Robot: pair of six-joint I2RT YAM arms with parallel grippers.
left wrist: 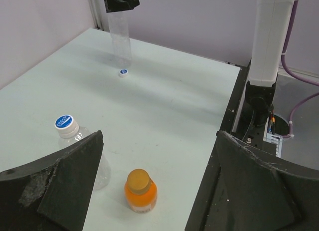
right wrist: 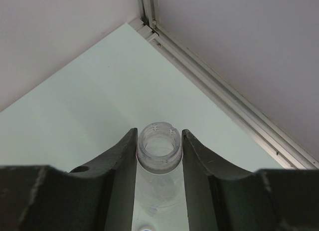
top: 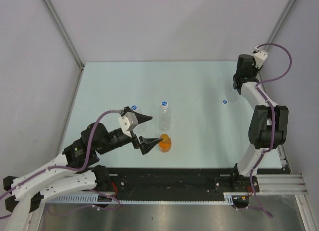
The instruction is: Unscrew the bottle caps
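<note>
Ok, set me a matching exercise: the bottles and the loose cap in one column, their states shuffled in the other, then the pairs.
Things:
1. orange bottle
2. standing clear bottle
3. gripped clear bottle in the right claw
4. loose cap

States:
A. blue, lying apart from every bottle
B. neck open, no cap
C. orange cap on
D. blue cap on

Pairs: 1-C, 2-D, 3-B, 4-A.
</note>
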